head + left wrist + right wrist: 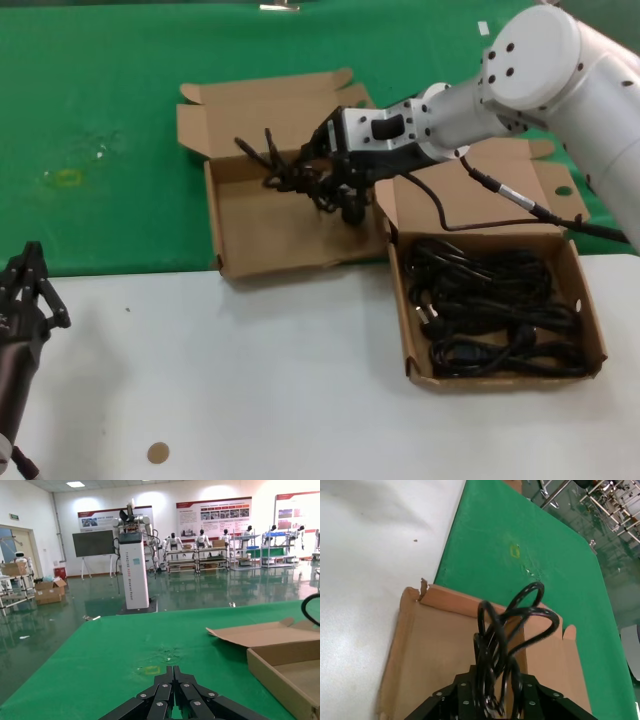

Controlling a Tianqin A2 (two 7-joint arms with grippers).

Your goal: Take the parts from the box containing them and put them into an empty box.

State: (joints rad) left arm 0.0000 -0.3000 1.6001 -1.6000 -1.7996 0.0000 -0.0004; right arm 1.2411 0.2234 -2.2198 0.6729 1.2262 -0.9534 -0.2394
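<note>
We see the right gripper (pixel 335 185) with jaws clamped on a coiled cable (pixel 285 170) above the empty box (pixel 250 240); the left gripper's (pixel 30 285) jaws appear closed, idle over the table (pixel 250 380).

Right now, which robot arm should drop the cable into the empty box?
The right. The right gripper already holds a coiled black cable above the empty box. The left gripper waits low at the table's near left edge, holding nothing.

A small brown disc (pixel 158 453) lies on the white tabletop (pixel 250 380).
</note>
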